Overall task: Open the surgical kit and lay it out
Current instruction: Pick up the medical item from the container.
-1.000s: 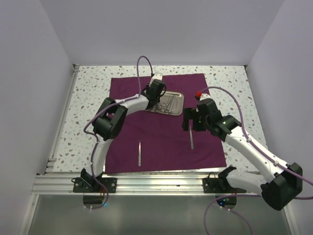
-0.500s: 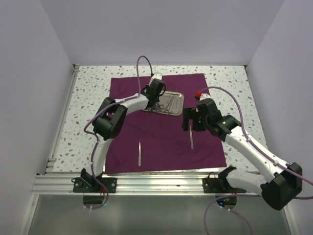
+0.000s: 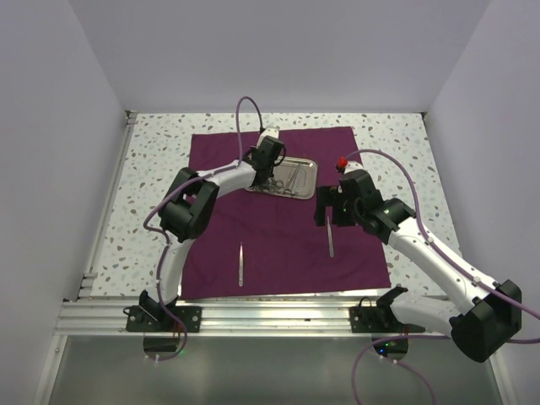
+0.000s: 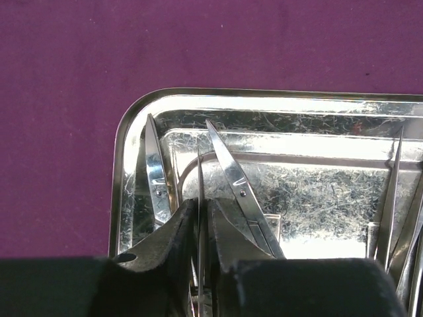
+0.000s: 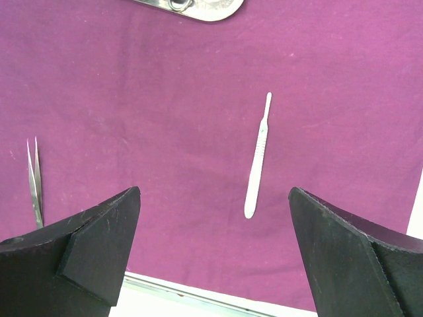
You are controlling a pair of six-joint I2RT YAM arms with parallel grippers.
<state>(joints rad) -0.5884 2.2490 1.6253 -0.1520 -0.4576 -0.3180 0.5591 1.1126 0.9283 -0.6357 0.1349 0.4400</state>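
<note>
The dark purple cloth wrap lies spread flat on the table. On its far part sits the shiny steel tray holding scissors and other steel tools. My left gripper is down in the tray's left end, shut on a thin steel instrument seen edge-on between its fingers. My right gripper hovers open over the cloth, nothing between its fingers. Tweezers and a slim flat steel handle lie separately on the near half of the cloth.
The speckled tabletop shows around the cloth. A metal rail runs along the near edge by the arm bases. White walls close in on the left, back and right. A purple cable loops above the left arm.
The top view shows almost no motion. My left gripper stays at the tray's left end with only a slight shift, and the right arm holds still.
</note>
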